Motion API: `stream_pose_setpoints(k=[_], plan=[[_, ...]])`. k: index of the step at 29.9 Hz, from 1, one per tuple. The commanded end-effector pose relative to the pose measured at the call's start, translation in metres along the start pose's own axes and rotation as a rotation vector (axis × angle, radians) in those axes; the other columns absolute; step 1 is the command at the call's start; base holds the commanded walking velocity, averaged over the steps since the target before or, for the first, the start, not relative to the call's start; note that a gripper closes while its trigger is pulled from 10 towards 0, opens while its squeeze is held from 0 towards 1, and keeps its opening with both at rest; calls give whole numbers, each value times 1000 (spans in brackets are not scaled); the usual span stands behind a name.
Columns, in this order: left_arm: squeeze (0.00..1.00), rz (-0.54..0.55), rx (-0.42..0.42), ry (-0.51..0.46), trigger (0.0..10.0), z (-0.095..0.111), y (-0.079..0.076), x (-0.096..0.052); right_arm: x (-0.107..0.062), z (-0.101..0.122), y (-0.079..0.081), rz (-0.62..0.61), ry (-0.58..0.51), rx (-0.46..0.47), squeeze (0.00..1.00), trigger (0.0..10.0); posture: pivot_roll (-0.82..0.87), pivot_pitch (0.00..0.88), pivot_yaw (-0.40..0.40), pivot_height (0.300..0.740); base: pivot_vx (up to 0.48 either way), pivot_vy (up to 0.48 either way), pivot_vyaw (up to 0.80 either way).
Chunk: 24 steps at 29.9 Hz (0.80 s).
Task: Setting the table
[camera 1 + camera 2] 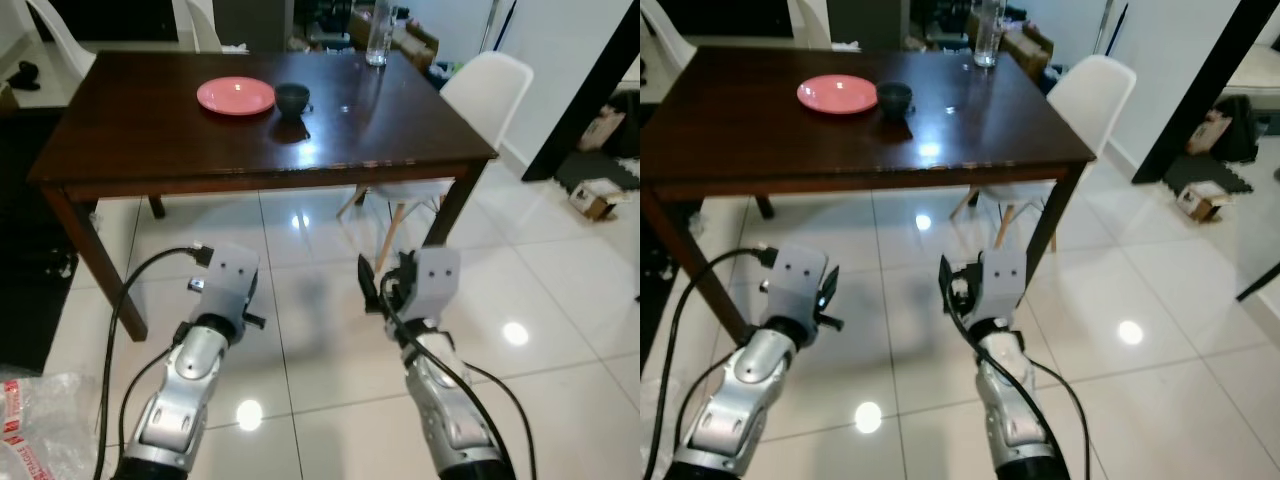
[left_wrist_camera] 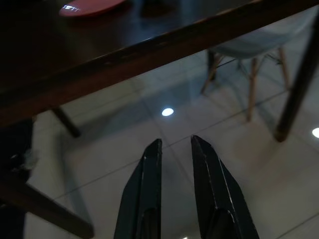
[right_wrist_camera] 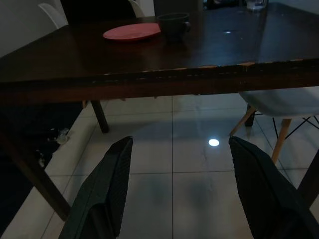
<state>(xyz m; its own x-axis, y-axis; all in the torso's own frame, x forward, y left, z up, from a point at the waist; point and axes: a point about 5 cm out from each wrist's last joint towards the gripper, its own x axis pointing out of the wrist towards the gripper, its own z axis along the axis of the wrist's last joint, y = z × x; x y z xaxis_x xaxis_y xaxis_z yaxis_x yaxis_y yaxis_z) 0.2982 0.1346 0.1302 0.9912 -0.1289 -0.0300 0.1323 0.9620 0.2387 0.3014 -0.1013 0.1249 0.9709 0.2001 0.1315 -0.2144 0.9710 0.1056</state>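
A dark wooden table (image 1: 150,150) stands ahead of me. On its far half lies a pink plate (image 1: 236,96), with a dark cup (image 1: 292,98) just to its right. A clear glass (image 1: 378,38) stands at the far right edge. Both arms are raised over the tiled floor, short of the table's near edge. In the left wrist view my left gripper (image 2: 175,141) has its fingers nearly together and nothing between them. My right gripper (image 3: 180,139) is spread wide and empty, pointing at the table's front edge.
A white chair (image 1: 487,88) is tucked at the table's right side, and more white chairs (image 1: 60,30) stand behind. A black pillar (image 1: 590,90) and a cardboard box (image 1: 595,197) lie to the right. A plastic bag (image 1: 35,420) sits at the lower left.
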Motion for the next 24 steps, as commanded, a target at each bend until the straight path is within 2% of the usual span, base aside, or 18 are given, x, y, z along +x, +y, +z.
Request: stream_pose_setpoints(k=[1,24], plan=[[24,-27,0,7,10000,-2,-8,0,-2,0,-7,-29,-1,-3,0,10000,-23,29,27,740,465,0,0],[27,-53,6,-8,10000,1,-11,2,-4,-1,-9,-52,-1,-1,0,10000,-27,33,45,740,465,0,0]])
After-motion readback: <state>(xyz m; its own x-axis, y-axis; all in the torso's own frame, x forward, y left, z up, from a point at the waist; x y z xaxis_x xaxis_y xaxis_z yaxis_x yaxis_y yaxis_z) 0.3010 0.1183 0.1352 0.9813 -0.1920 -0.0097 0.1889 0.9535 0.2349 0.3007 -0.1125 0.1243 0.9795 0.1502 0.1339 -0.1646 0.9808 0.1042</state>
